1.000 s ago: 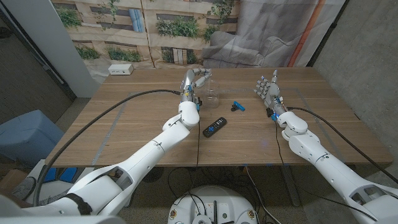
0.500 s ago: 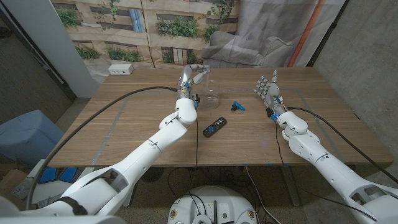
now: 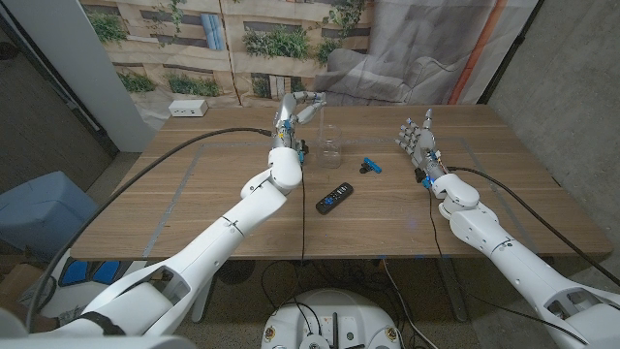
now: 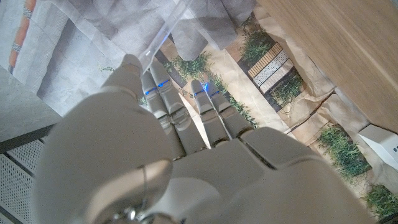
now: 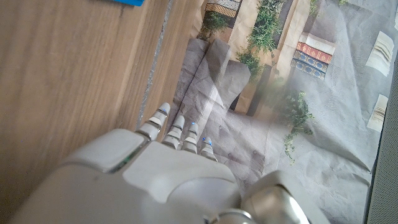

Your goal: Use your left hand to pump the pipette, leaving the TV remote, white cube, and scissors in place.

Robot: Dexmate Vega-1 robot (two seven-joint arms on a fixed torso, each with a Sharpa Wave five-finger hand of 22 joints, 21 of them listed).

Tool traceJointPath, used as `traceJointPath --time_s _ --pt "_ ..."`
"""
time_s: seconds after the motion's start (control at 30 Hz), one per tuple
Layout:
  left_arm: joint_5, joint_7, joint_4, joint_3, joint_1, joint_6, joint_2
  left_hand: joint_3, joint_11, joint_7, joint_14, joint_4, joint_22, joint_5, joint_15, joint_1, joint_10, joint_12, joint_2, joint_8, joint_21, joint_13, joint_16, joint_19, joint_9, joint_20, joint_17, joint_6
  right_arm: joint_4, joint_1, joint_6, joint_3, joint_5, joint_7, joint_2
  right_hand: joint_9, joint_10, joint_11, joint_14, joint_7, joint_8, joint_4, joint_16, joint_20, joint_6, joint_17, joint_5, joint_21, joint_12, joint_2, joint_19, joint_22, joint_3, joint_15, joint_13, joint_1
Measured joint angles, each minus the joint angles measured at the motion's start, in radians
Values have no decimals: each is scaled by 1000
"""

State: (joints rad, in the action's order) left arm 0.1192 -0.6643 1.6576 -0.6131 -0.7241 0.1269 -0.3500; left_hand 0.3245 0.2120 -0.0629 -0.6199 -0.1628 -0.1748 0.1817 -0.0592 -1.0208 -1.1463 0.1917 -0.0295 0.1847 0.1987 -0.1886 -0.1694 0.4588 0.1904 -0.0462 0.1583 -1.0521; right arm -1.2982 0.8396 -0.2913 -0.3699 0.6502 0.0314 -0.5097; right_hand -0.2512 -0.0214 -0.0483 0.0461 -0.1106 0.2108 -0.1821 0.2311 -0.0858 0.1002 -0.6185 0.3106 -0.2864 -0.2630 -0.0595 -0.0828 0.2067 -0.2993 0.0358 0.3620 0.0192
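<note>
Since a second ago the left hand [image 3: 296, 107] has risen and drawn back toward the table's far edge, carrying the pipette [image 3: 323, 105] higher. The wooden table [image 3: 194, 194] stands before a wall papered with plants. The left hand grips the clear pipette, which sticks out past its fingers [image 4: 163, 99]. Near and below it lie the remote [image 3: 334, 198] and blue scissors [image 3: 369, 164]. The right hand [image 3: 418, 141] is upright, fingers apart, holding nothing.
</note>
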Motion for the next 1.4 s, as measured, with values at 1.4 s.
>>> traceJointPath --time_s 1.4 --pt "-34 73 335 149 -174 103 -150 0 0 2 0 0 0 0 0 8 4 0 -8 0 0 0 0 0 0 0 0 2 0 0 0 0 0 0 0 0 0 0 0 0 0 0 0 0 0 0 0 0 0 0 0 0 0 0 0 0"
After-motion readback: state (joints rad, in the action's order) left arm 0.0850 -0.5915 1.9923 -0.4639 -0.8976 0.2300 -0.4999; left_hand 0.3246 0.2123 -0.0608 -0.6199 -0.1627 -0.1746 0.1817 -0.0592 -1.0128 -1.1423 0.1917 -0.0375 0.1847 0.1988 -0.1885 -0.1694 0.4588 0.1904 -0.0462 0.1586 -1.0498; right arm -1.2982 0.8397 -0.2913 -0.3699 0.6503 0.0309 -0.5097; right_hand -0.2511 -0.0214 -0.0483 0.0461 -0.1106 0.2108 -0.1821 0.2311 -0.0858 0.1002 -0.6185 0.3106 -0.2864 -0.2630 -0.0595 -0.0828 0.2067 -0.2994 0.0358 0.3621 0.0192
